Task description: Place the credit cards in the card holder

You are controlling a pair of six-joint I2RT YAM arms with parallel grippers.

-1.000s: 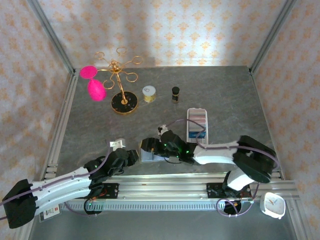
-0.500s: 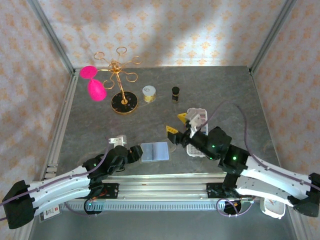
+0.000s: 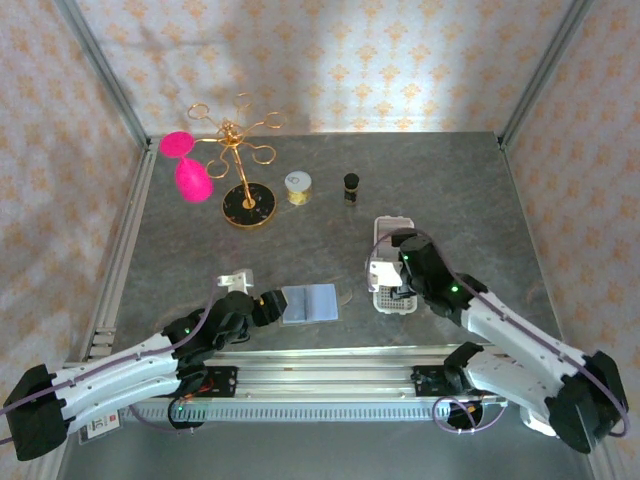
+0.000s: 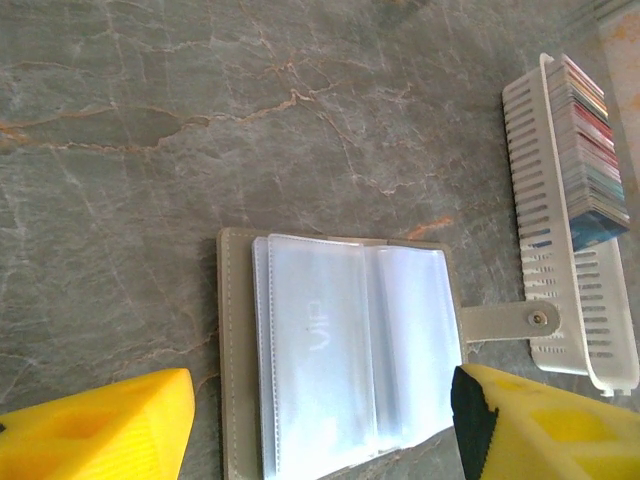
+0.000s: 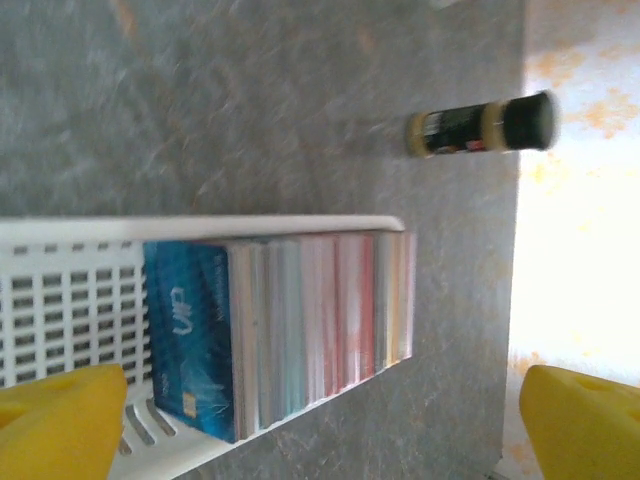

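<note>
The card holder (image 4: pixel 330 350) is grey-green with bluish clear sleeves. The credit cards (image 5: pixel 300 320) run blue, whitish and pink in a white slotted tray (image 5: pixel 60 290). The table (image 4: pixel 200 120) is grey, rust-veined marble.

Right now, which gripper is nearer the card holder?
Left. The left gripper sits open at the left edge of the card holder; the right gripper hovers over the white tray, further right.

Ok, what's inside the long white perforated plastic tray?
The white perforated tray holds thin plastic cards standing on edge; the blue front card shows its face. The others hide each other, edges only.
</note>
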